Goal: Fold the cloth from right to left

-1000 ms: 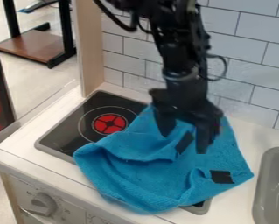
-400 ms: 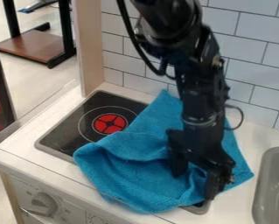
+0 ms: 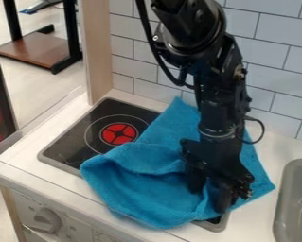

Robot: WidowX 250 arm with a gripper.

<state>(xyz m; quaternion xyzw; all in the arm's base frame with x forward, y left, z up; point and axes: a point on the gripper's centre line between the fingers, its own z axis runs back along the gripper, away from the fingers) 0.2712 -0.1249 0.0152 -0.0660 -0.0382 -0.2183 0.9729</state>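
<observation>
My tool (image 3: 208, 199) stands open at the near right part of the rumpled blue cloth (image 3: 146, 189), which lies across stove (image 3: 71, 146) and bench (image 3: 267, 144).

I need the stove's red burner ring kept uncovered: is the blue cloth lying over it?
No, the blue cloth lies to the side of the red burner ring, which shows whole.

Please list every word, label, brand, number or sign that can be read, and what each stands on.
Around the knob: small print, too small to read.
Panel, right of the knob: more small print, too small to read.
Cloth: none that I can see.
</observation>
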